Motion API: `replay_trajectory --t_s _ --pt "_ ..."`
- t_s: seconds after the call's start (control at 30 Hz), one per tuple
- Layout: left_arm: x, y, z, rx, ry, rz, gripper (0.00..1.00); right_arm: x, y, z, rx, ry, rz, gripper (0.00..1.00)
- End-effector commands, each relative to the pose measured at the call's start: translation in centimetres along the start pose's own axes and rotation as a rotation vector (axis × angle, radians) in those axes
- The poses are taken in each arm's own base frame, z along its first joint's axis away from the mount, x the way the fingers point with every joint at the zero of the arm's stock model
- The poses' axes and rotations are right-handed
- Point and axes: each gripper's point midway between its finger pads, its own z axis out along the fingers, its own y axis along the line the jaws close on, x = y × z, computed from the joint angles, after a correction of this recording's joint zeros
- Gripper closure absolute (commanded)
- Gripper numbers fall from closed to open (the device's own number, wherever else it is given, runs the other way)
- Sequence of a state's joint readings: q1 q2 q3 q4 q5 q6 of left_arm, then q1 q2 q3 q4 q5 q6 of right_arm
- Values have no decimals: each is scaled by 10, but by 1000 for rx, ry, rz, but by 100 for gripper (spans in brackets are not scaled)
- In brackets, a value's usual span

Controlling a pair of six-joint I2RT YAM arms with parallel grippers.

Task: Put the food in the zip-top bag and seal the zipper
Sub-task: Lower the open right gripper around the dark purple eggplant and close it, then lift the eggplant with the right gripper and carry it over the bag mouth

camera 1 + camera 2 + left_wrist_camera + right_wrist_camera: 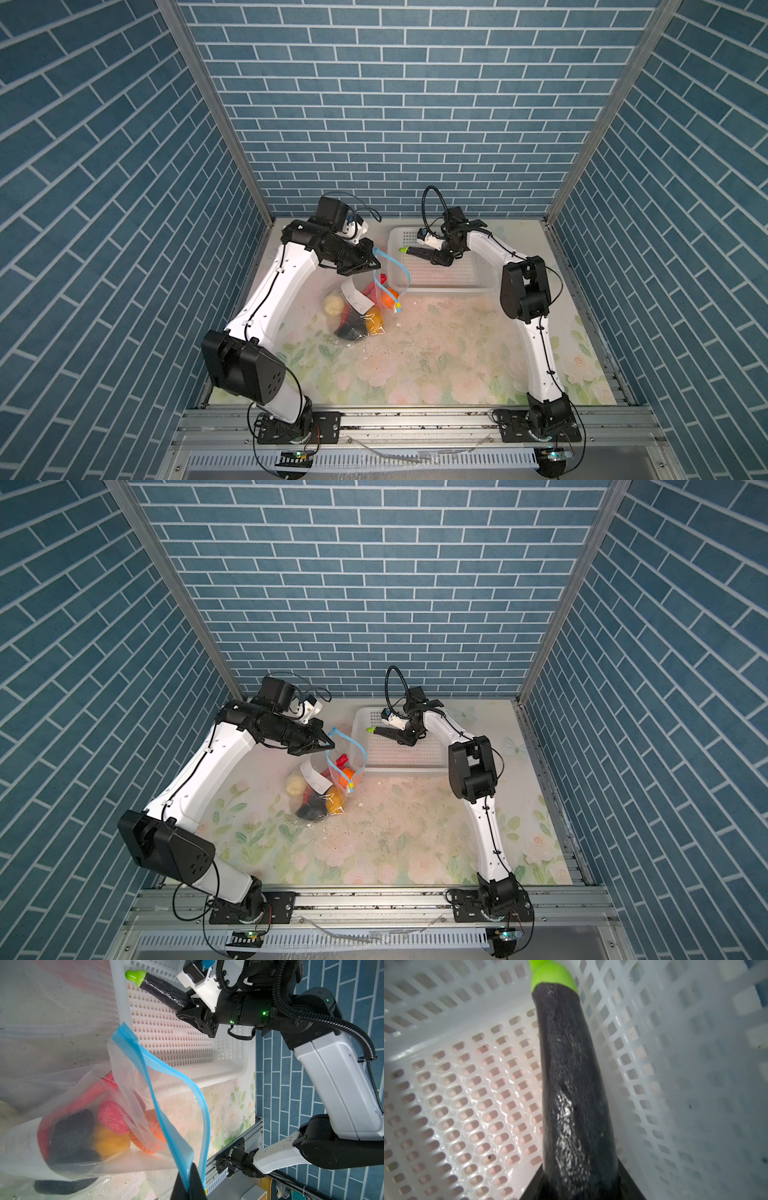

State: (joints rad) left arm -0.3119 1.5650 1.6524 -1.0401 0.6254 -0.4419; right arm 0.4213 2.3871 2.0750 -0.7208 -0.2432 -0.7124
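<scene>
Most of the food (376,318) already sits in the zip-top bag (355,300), hanging below the left fingers (188,1186), which pinch its open zipper (135,1049). The right fingers (185,1008) clasp a toy eggplant (571,1084) jutting beyond their tips over the basket (467,1084). Bagging it and sealing remain.

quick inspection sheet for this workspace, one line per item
surface: floral mat, scattered dark specks and white flecks
job's things: zip-top bag lifted at one edge, zipper unsealed; cream, pink, orange, yellow, red and black food inside; eggplant not yet bagged
clutter: white perforated basket behind the bag
grippers: left gripper shut on the zipper edge; right gripper shut on the eggplant, over the basket
cables: black cables looped at both wrists, clear of the bag
surroundings: blue brick-pattern walls; metal rail in front
</scene>
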Motion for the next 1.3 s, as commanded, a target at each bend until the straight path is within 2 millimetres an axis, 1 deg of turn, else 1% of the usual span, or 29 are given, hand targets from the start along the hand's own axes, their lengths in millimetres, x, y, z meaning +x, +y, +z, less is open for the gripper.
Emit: replay_trajectory --t_s 0.0,0.13,0.23,0.27,0.4,0.47,0.6,0.7,0.83,0.97,1.2,1.27 --pt "5 -5 -6 9 -11 15 100 -13 4 -27 21 -32 -33 62" --pt "5 -5 -7 8 -14 15 100 -11 4 -42 53 -23 -48 63" --pt "5 -5 -7 6 -12 15 100 -12 5 -62 79 -27 -79 62" --pt "5 -5 -7 6 -12 15 100 -15 6 -75 95 -36 -97 62" --pt "4 -5 -7 7 -13 14 100 -19 10 -102 138 -51 -157 63" --pt "2 -6 -6 11 -14 12 100 -21 13 -116 136 -57 -161 61" --pt "0 -8 -3 17 -12 15 100 -25 18 -148 140 -38 -172 61" --pt "-1 -9 -3 20 -13 20 100 -30 24 -170 142 -42 -202 63" --pt "-3 -13 -2 24 -10 30 100 -39 31 -199 160 -80 -247 67" --pt "-2 -15 1 22 1 37 100 -46 36 -222 193 -102 -290 68" --pt "-2 -15 0 15 3 38 100 -42 41 -255 296 -28 -432 69" --pt "-2 -14 0 10 2 39 100 -45 48 -263 316 -24 -488 70"
